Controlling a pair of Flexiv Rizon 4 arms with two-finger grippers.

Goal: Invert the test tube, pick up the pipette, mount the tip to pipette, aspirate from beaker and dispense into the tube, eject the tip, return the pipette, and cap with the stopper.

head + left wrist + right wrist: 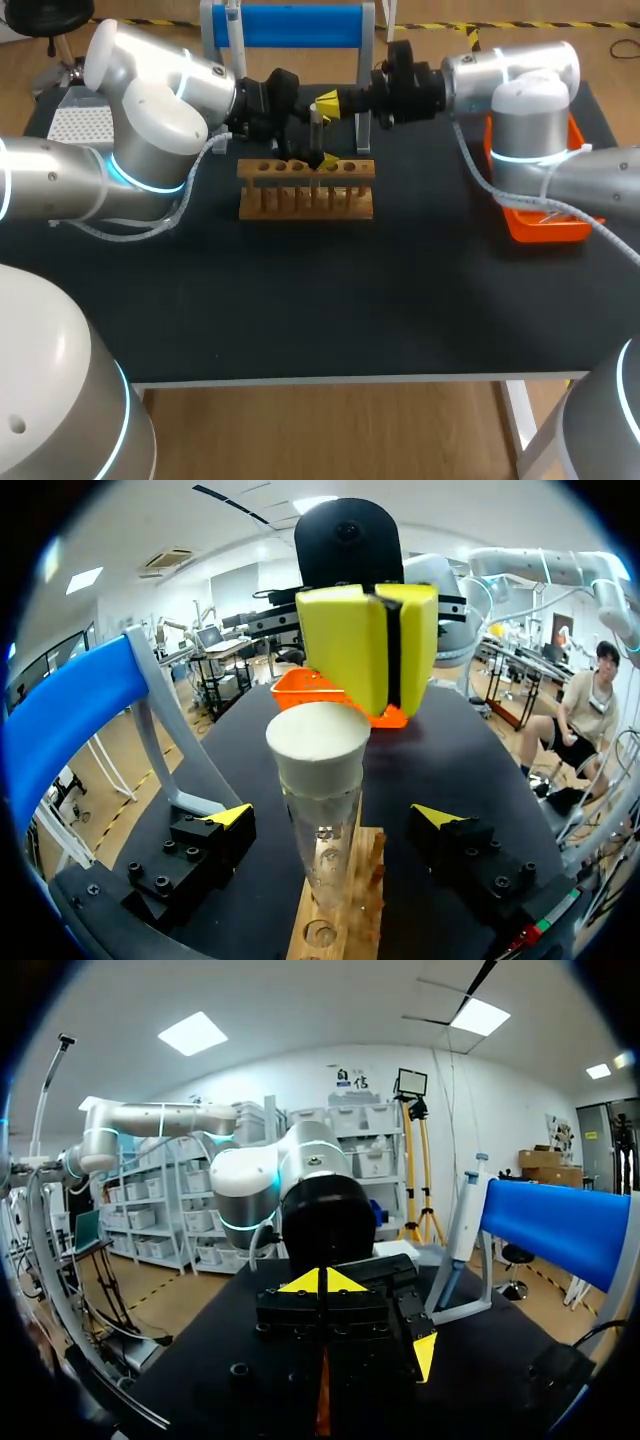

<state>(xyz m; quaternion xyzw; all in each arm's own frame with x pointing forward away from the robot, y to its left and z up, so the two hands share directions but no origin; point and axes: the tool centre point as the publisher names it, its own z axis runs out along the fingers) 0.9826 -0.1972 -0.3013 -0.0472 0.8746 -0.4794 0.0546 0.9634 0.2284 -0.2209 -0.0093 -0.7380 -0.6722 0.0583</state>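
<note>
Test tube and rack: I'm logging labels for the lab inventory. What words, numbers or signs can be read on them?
None: the test tube, its stopper and the wooden rack show no readable words, numbers or signs in any view.

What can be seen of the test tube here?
Clear glass tube, upright in the wooden rack, closed by a cream tapered stopper. The left end effector is open, straddling it without touching. The right end effector, shut, sits right at the stopper's top; contact unclear.
</note>
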